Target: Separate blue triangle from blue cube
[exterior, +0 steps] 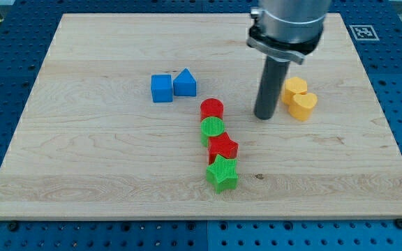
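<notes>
A blue cube and a blue triangle sit side by side, touching or nearly touching, left of the board's centre; the cube is on the view's left of the pair. My tip rests on the board well to the view's right of the triangle, between the red cylinder and the yellow blocks. It touches no block.
A column runs down the middle: red cylinder, green cylinder, red star, green star. Two yellow blocks, a hexagon-like one and a heart, lie just right of my tip. The wooden board sits on a blue pegboard.
</notes>
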Controlling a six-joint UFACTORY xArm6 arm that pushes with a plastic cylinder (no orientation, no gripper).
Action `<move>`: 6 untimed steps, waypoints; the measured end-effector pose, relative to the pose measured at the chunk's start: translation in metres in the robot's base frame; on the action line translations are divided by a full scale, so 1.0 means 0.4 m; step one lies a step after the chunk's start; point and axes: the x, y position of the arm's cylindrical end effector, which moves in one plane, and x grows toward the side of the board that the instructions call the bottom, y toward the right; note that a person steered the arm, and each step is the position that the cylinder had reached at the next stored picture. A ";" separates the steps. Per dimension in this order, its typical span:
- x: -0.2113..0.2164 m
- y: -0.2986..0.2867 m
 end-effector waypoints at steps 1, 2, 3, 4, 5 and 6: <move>-0.079 -0.046; -0.133 -0.113; -0.077 -0.199; -0.061 -0.222; -0.120 -0.259; -0.255 -0.339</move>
